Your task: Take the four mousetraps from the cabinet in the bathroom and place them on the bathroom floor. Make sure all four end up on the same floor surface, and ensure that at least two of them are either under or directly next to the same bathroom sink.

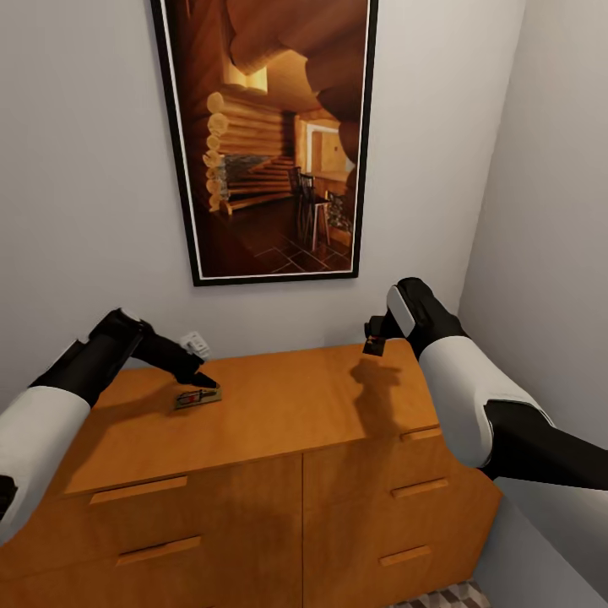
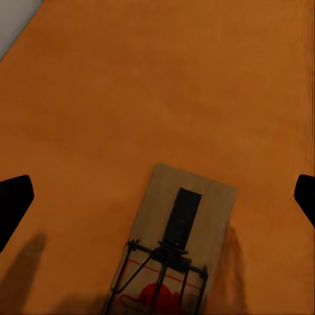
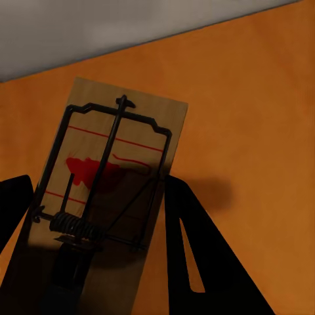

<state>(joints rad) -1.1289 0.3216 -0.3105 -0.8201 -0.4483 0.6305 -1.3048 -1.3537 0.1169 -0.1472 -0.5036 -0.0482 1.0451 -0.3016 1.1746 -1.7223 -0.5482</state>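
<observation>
Early still: one mousetrap lifted, one about to be grabbed, none on the bathroom floor yet.

Right gripper [image 1: 374, 340] is clamped on a mousetrap [image 1: 373, 344], held just above the cabinet [image 1: 279, 405] top near its back right corner; right wrist view shows the fingers [image 3: 197, 249] pinching the board. Left gripper [image 1: 205, 384] is spread wide over the second mousetrap [image 1: 197, 396], which lies flat on the surface near the back left, fingertips [image 2: 14, 203] either side and not touching. The other two traps aren't in frame. Room is tight: wall and framed picture [image 1: 266, 135] right behind, side wall close on the right, a floor [image 1: 443, 598] sliver below the right-hand drawers. My read: back off before lowering.
</observation>
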